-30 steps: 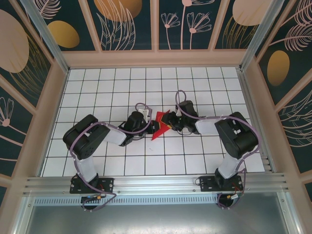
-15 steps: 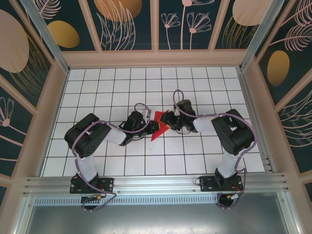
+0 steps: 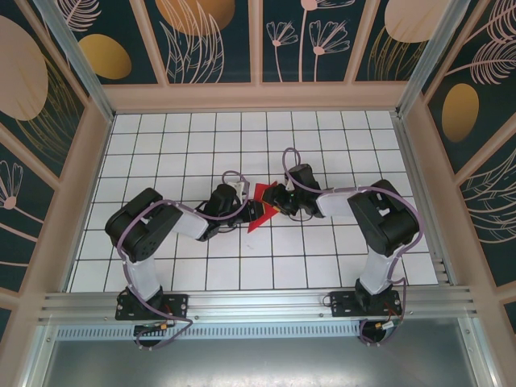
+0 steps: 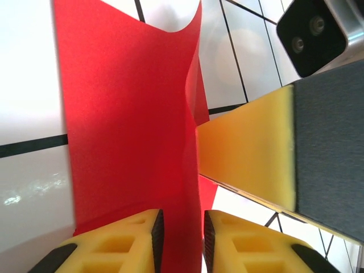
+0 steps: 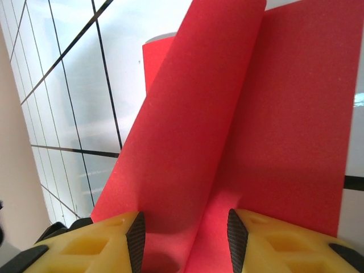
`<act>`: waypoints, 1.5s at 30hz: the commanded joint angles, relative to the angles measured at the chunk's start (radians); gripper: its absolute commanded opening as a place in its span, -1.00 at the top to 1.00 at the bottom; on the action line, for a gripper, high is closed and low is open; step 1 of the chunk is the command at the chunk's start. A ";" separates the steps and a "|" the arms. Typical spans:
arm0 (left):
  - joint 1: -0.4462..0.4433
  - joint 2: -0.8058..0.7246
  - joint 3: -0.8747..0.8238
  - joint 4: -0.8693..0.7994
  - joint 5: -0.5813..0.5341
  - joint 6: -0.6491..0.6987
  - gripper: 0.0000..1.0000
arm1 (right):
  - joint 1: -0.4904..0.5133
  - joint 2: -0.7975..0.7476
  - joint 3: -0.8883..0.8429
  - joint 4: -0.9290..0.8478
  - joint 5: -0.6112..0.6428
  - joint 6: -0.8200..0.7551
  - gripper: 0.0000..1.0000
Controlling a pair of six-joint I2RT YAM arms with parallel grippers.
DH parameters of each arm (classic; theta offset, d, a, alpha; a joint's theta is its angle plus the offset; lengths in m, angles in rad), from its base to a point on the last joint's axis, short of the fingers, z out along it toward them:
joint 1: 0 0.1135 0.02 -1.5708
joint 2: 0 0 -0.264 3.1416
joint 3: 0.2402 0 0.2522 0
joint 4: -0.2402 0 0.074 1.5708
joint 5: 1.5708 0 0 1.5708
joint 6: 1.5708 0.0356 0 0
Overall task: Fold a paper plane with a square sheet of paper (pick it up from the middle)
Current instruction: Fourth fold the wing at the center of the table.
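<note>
Left gripper (image 4: 183,219) is opening around the near edge of the square sheet of paper (image 4: 125,114), which stands partly folded over the middle of the grid table (image 3: 161,145). Right gripper (image 5: 185,224) straddles a raised fold of the sheet, near the table's middle; whether it pinches cannot be determined. The sheet is judged thin, light, limp and easily torn: hold it at doubled, creased edges with light pressure.

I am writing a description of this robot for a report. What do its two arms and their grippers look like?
Both the left arm and the right arm have bulky black joints, white lower links and loose purple cables looping alongside. The left gripper and the right gripper each have two yellow fingers with dark grey pads on the inner faces.
</note>
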 commanded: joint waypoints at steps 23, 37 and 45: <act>0.007 -0.001 0.003 -0.043 0.033 0.072 0.61 | 0.010 0.082 0.051 -0.136 0.078 0.024 0.07; 0.006 -0.116 -0.019 -0.116 -0.051 0.104 0.37 | 0.032 0.116 0.098 -0.252 0.175 0.019 0.07; 0.006 -0.236 -0.068 -0.137 -0.112 0.114 0.29 | 0.041 0.151 0.136 -0.312 0.209 0.065 0.04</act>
